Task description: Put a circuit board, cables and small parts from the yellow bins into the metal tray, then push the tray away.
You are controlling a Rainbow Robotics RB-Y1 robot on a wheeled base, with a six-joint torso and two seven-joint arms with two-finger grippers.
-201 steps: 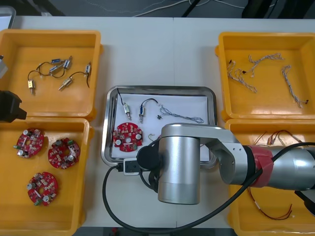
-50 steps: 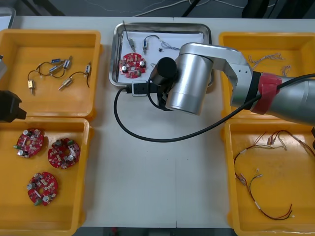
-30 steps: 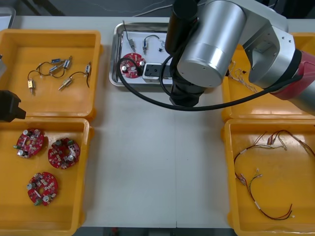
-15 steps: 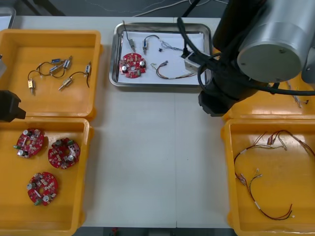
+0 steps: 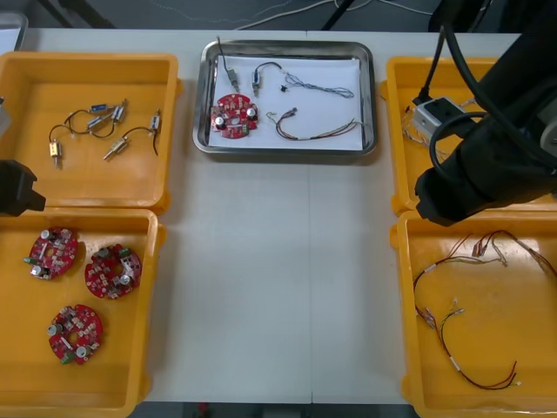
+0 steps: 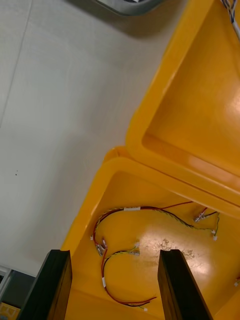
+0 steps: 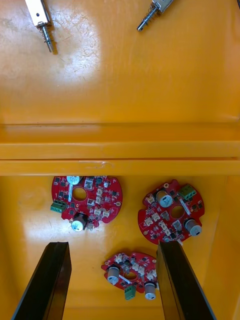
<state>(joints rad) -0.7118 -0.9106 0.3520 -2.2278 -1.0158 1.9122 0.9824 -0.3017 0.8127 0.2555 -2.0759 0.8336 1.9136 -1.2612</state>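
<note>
The metal tray (image 5: 198, 96) lies at the table's far edge, white inside. It holds a round red circuit board (image 5: 233, 115), small metal parts (image 5: 256, 83), a blue and white cable (image 5: 318, 85) and a red and yellow cable (image 5: 317, 131). My right arm (image 5: 487, 152) hangs over the two right bins, apart from the tray. Its gripper (image 6: 114, 285) is open and empty above red and yellow cables (image 6: 150, 210) in the near right bin (image 6: 120, 175). My left gripper (image 7: 114, 282) is open and empty over three circuit boards (image 7: 87, 202) in the near left bin.
The far left bin (image 5: 87, 63) holds several small metal parts (image 5: 113, 117). The far right bin (image 5: 396, 96) holds blue and white cables (image 5: 513, 144). The left arm (image 5: 13, 187) sits parked at the left edge. Bare table (image 5: 278, 279) stretches between the bins.
The right arm slid the tray from the table's middle to the far edge, then swung off to the right over the right bins. The left arm stayed still.
</note>
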